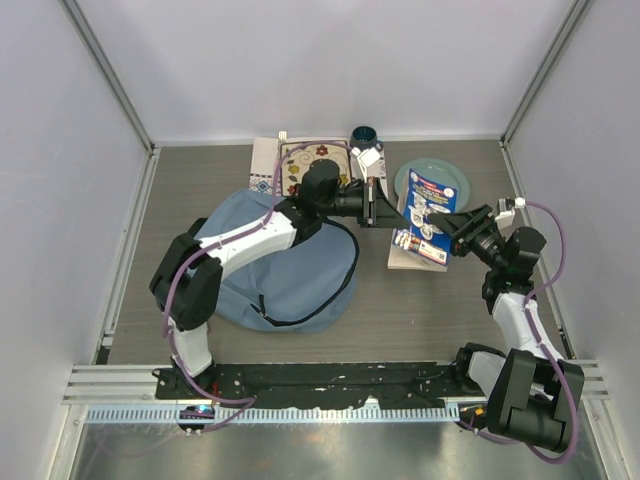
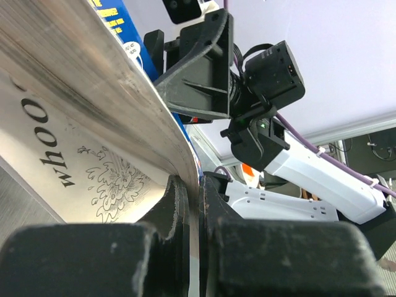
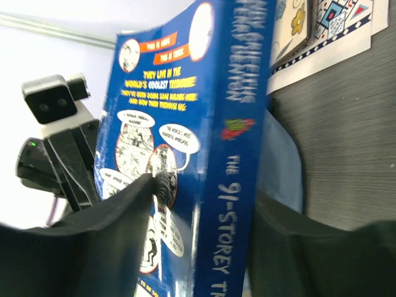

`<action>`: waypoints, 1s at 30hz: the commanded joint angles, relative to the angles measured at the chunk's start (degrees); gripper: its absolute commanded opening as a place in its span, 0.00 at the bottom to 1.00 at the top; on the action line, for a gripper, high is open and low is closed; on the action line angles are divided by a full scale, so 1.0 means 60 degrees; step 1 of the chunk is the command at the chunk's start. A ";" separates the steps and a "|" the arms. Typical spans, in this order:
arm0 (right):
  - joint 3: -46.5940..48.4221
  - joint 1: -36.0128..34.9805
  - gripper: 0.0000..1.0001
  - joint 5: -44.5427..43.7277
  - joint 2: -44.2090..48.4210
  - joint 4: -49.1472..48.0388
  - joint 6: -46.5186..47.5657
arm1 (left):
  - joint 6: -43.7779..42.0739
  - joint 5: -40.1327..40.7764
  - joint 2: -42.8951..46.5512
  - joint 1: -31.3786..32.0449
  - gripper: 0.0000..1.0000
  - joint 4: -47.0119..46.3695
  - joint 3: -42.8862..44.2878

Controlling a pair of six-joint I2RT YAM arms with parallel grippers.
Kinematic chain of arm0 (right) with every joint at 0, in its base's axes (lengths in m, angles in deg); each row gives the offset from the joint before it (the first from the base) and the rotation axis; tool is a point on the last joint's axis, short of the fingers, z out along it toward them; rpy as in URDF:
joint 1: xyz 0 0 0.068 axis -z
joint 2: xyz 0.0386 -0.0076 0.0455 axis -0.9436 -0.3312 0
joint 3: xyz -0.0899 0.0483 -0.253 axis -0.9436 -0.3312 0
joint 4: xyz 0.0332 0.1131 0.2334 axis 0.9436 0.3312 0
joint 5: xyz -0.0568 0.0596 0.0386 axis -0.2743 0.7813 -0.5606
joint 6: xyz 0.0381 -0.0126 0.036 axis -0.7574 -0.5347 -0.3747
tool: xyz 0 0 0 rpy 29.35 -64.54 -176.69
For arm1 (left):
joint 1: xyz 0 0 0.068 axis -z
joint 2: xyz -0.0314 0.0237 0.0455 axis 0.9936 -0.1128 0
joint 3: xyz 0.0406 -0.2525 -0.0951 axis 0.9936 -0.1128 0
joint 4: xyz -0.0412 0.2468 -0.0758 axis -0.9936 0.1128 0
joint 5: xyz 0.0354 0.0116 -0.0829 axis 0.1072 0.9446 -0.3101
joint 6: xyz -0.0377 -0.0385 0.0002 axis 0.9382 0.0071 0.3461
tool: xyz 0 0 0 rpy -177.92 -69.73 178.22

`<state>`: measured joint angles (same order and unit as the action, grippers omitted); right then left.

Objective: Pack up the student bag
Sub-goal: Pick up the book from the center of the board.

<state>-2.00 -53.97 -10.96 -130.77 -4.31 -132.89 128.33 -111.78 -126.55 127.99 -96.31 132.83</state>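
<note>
Near edge: both arms are rising from a black rail (image 1: 330, 378) at the front of the counter (image 1: 420, 320).
Student bag (image 1: 290, 285): lying slumped on the counter left of centre, with the left arm (image 1: 240, 245) stretching across its top.
Right arm (image 1: 520, 315): reaching up and inward from the right side toward the middle.
Blue book (image 1: 428, 205): hanging upright above the counter, just right of the bag, between the two hands.
Left hand (image 2: 193, 185): clamping almost fully closed on the book's edge, with its pages bulging above the fingers.
Right hand (image 3: 210, 198): straddling the book's spine part open, one finger touching the cover; I cannot tell whether it is actually squeezing.
Book's pale pages (image 1: 408, 260): hanging open below its cover, partly hidden.
Teal plate (image 1: 458, 180): sitting behind the book.
Patterned cloth mat (image 1: 295, 165): lying by the back wall, beyond the bag.
Dark cup (image 1: 364, 134): standing at the back wall, just right of the mat.
</note>
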 commanded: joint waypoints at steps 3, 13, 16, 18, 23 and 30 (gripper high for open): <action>-0.0047 -0.0086 0.41 0.0436 0.0171 -0.1438 -0.0837 | -0.0072 -0.0107 0.0919 -0.0087 0.00 -0.1002 -0.0070; 0.0040 -0.0086 0.01 0.0319 0.0405 -0.1496 -0.0983 | -0.1491 0.2259 0.1900 -0.0424 0.84 0.2292 -0.0684; 0.0128 -0.0144 0.01 0.0188 0.0376 -0.1745 -0.1174 | -0.1290 0.2955 0.2105 -0.0614 0.96 0.2517 -0.1180; 0.0245 -0.0392 0.01 0.0056 0.0158 -0.2109 -0.1349 | -0.0587 0.2868 0.2062 -0.0789 0.97 0.1566 -0.1431; 0.0304 -0.1008 0.01 -0.0091 -0.0210 -0.3254 -0.2287 | 0.0015 0.2722 0.1579 -0.0893 1.00 0.0643 -0.1286; 0.0261 -0.1492 0.01 -0.0194 -0.0063 -0.3953 -0.2828 | 0.0425 0.2459 0.1067 -0.0966 1.00 -0.0077 -0.1051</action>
<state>-2.86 -62.17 -11.46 -132.54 -16.86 -144.60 128.61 -96.05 -118.86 122.44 -90.30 124.70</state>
